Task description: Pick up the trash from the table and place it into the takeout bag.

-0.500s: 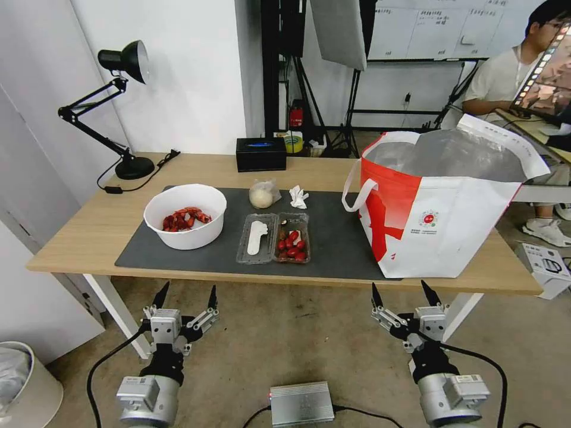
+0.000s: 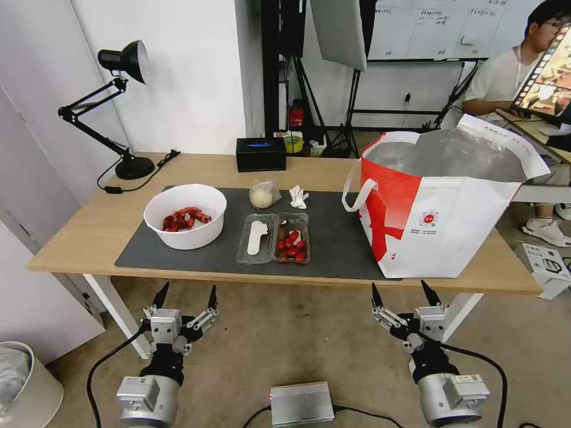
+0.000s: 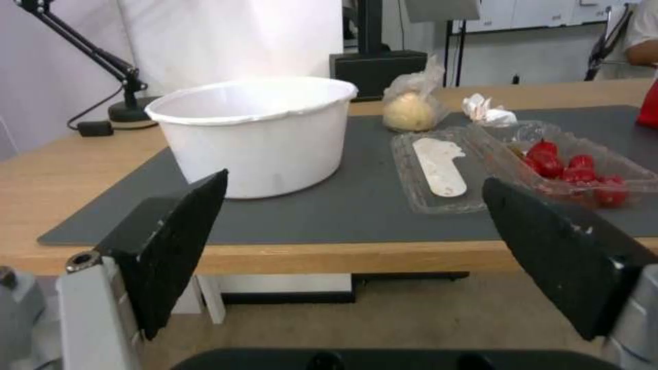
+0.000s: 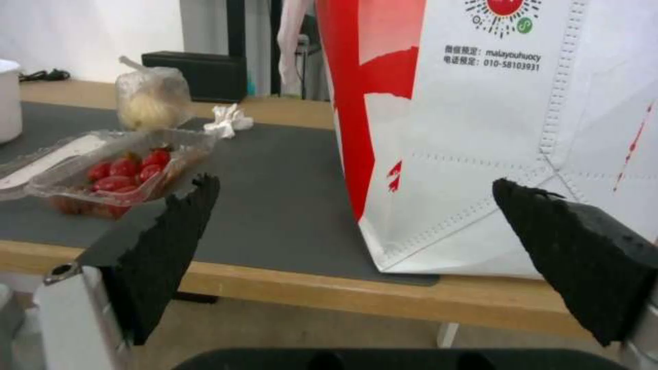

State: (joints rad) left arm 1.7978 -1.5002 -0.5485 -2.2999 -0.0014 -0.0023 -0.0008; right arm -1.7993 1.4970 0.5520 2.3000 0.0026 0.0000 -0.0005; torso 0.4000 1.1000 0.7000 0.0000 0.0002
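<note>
Two spread black claws, left [image 2: 185,294] & right [image 2: 403,291], face matte mat [image 2: 339,238].

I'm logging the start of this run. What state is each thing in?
Left tool: open, empty, in front of the table edge.
Right tool: open, empty, in front of the table edge.
Takeout bag: upright, mouth open.
White bowl: upright, holding red scraps.
Clamshell tray: lying open.
Tissue: crumpled.
Wrapped ball: bagged.
</note>
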